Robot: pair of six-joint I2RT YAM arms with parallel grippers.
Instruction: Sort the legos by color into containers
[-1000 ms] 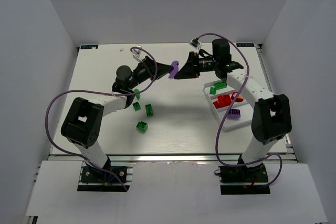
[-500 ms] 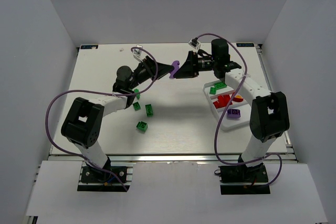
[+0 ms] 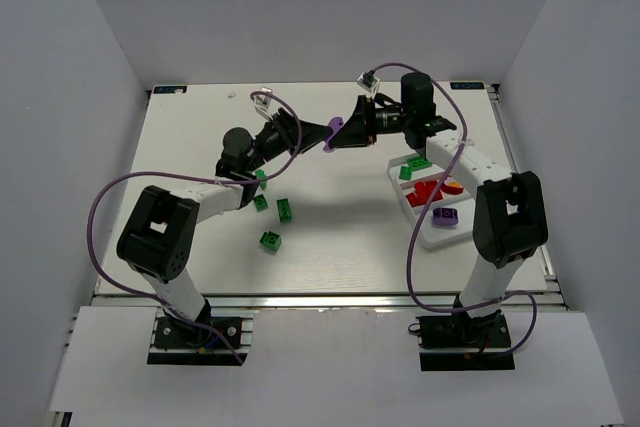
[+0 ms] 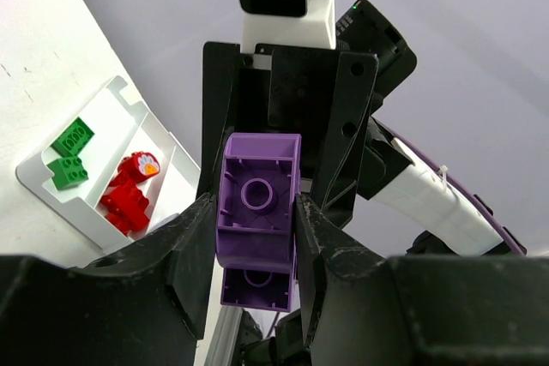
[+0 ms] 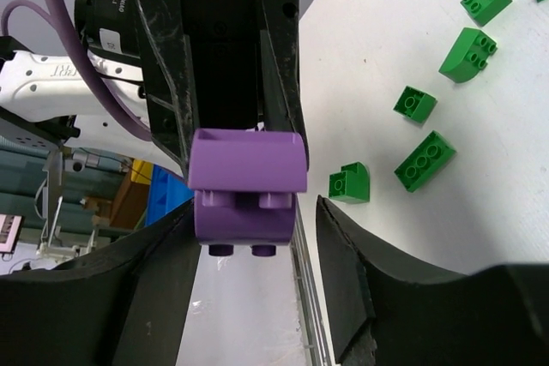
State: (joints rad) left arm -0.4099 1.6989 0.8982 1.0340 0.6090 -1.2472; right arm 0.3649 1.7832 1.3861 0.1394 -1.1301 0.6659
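Purple lego (image 4: 257,220) hangs above the tabletop, well left of the tray (image 3: 430,237), pinched by the left arm's fingers (image 4: 184,255). Its long axis runs crosswise to the right arm's fingers (image 5: 352,289), which straddle it, spread and not yet gripping.

Open table (image 3: 340,212) between tray (image 3: 432,237), green bricks (image 3: 270,240)
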